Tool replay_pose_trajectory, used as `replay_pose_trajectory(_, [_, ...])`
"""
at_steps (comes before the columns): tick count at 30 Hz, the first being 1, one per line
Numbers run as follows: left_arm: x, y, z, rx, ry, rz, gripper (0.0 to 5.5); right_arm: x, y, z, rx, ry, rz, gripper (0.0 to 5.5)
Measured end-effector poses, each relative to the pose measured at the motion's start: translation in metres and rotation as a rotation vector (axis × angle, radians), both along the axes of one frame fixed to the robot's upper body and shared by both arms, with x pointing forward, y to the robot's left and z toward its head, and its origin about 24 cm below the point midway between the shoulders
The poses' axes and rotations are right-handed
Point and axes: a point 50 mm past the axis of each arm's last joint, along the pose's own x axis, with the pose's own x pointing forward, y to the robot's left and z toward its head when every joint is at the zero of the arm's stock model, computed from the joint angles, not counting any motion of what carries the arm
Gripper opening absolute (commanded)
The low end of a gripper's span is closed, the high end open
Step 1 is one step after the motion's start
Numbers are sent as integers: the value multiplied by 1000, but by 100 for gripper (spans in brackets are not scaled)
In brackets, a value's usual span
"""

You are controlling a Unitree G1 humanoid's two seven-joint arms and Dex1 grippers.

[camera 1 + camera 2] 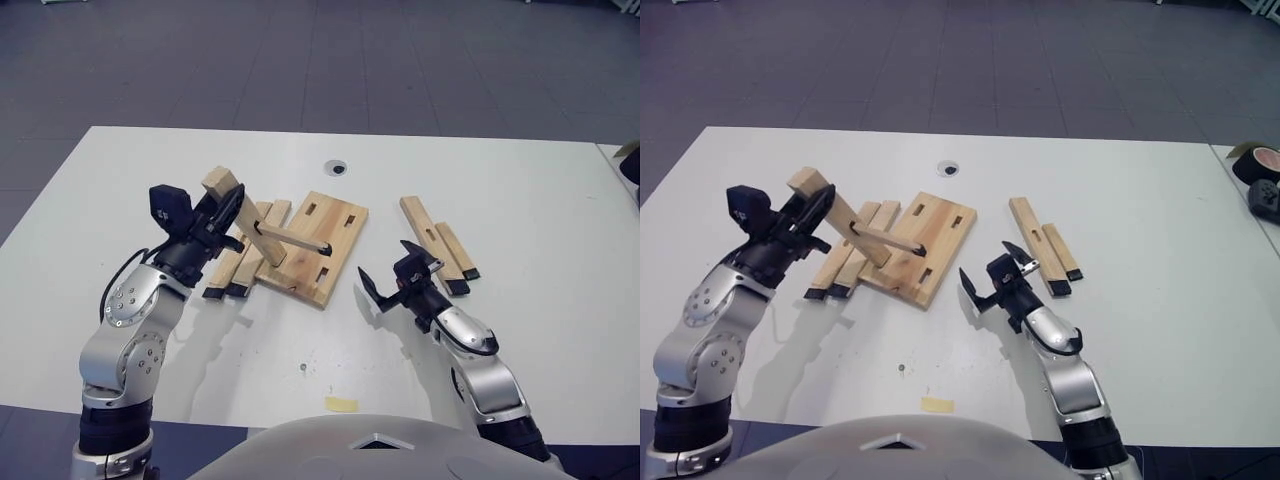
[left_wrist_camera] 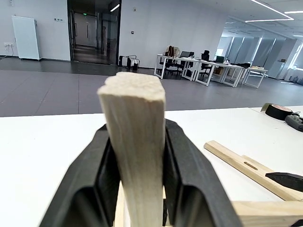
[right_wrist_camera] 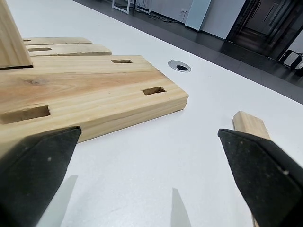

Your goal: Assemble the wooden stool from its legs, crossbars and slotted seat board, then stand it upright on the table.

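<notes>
Early stage: left gripper fingers clamp one leg with crossbar fitted, tilted over the slotted seat board at frame centre; right gripper fingers spread empty just right; loose legs flat on bench.

Bare pale wood seat board, smooth matt table

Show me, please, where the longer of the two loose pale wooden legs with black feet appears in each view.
Left eye view: longer pale wooden leg, right of centre.
Right eye view: same place.
Left wrist view: lying slantwise, slot showing.
Right wrist view: its blunt end, apart from the slotted seat board.
Shared landmark: that board, left of it in both eye views.
</notes>
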Motion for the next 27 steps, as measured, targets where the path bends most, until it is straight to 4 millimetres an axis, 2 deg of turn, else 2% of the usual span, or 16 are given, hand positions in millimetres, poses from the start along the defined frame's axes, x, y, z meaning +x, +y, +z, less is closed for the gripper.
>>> replay_pose_trajectory(9, [1,-26,1,-10,-7,-60,105,8,2,4,-3,-27,12,540])
replay_pose_trajectory(10, [1,-27,1,-8,-9,-59,141,8,2,4,-3,-27,13,540])
replay_pose_trajectory(14, [2,-28,-7,0,62,-53,206,8,2,4,-5,-23,20,540])
replay_pose_trajectory(16, [5,-26,0,11,48,-36,242,8,2,4,-7,-21,27,540])
replay_pose_trajectory(20, [17,-28,49,-5,-117,-19,319,10,0,4,-18,-20,36,540])
replay_pose_trajectory(25, [27,-37,132,-173,-342,-87,405,15,-1,3,-28,-20,52,540])
replay_pose_trajectory(27, [32,-28,155,-201,-390,-82,438,16,0,5,-26,-30,55,540])
